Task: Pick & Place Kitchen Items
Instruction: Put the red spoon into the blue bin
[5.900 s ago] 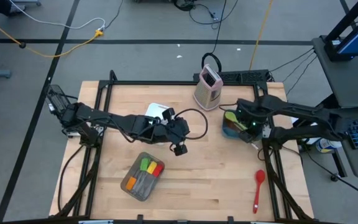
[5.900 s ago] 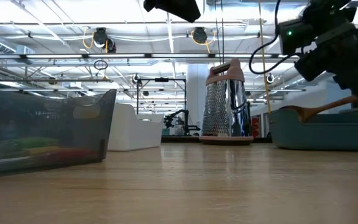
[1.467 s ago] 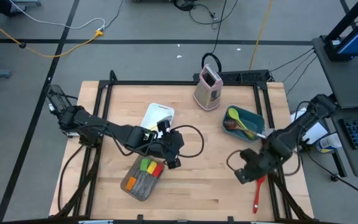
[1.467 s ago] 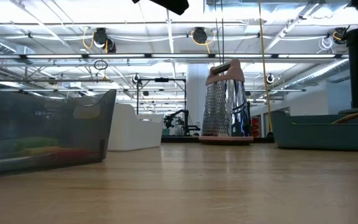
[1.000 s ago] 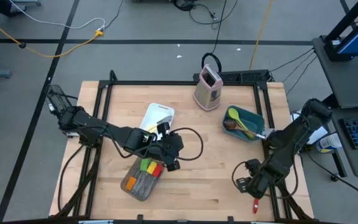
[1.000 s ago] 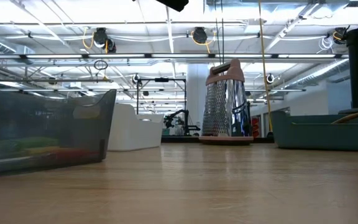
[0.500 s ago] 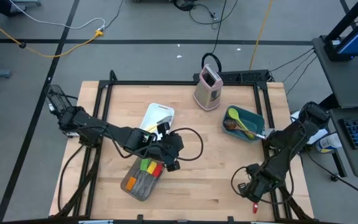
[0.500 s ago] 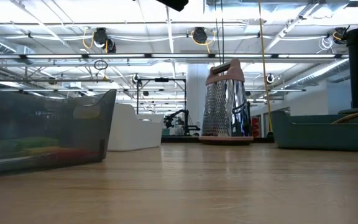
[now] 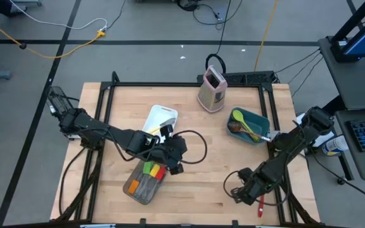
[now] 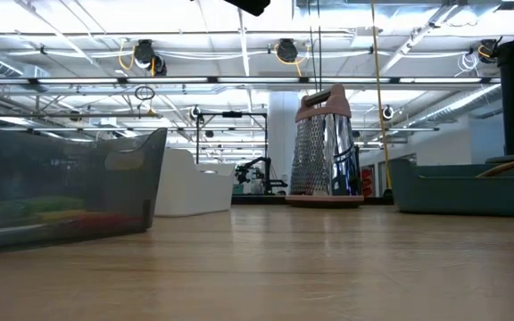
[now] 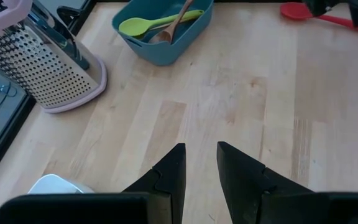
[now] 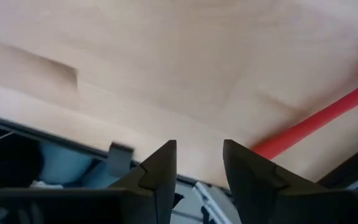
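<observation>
My left gripper (image 9: 173, 166) (image 11: 199, 167) hovers open just past the far right end of the grey pan (image 9: 135, 189), nothing between its fingers. In the pan lie green, orange and red spatulas (image 9: 151, 170). My right gripper (image 9: 241, 194) (image 12: 197, 160) is open low over the table's near right edge, holding nothing. The red spoon (image 12: 316, 124) lies on the wood just beside its fingers. From above my right arm covers most of the red spoon (image 9: 260, 205). A green spoon (image 9: 243, 120) and a wooden spoon (image 11: 173, 22) lie in the teal bin (image 9: 260, 125).
The pink-and-steel grater (image 9: 212, 88) (image 10: 328, 147) stands at the far middle of the table. A white tray (image 9: 162, 116) lies far of the pan. The teal bin (image 10: 462, 192) sits at the far right. Bare wood lies between pan and red spoon.
My right gripper has gone toward the table's near edge, turning over the red spoon, which has stayed where it was. Its fingers have opened.
</observation>
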`<state>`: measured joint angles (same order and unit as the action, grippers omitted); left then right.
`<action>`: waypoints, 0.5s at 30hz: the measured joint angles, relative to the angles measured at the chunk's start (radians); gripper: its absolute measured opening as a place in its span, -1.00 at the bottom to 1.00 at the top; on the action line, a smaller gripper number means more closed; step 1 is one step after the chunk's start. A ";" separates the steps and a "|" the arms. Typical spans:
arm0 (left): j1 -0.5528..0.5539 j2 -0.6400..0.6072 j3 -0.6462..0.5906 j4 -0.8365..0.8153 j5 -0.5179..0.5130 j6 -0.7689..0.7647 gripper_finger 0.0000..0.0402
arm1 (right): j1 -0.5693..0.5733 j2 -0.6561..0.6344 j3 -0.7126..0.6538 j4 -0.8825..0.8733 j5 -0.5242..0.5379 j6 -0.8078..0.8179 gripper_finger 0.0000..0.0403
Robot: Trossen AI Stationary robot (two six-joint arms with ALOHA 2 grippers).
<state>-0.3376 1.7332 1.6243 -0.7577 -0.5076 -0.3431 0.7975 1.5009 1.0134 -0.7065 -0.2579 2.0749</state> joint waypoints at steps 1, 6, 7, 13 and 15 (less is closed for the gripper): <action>-0.002 0.000 0.000 0.000 0.000 0.000 -0.52 | 0.001 0.000 0.000 0.010 -0.001 0.006 -0.37; -0.010 0.000 0.000 -0.001 0.000 0.005 -0.52 | 0.048 0.000 0.000 0.059 0.026 0.104 -0.37; -0.011 0.000 0.000 -0.001 0.000 0.009 -0.52 | 0.062 0.000 0.000 0.072 0.039 0.135 -0.37; -0.012 0.000 0.000 -0.001 0.000 0.026 -0.52 | 0.133 0.003 0.000 0.100 0.101 0.273 -0.37; -0.011 0.000 0.000 -0.001 0.000 0.026 -0.52 | 0.140 0.003 0.000 0.095 0.102 0.277 -0.37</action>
<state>-0.3489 1.7332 1.6241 -0.7586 -0.5072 -0.3168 0.9376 1.5043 1.0134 -0.6115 -0.1561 2.3516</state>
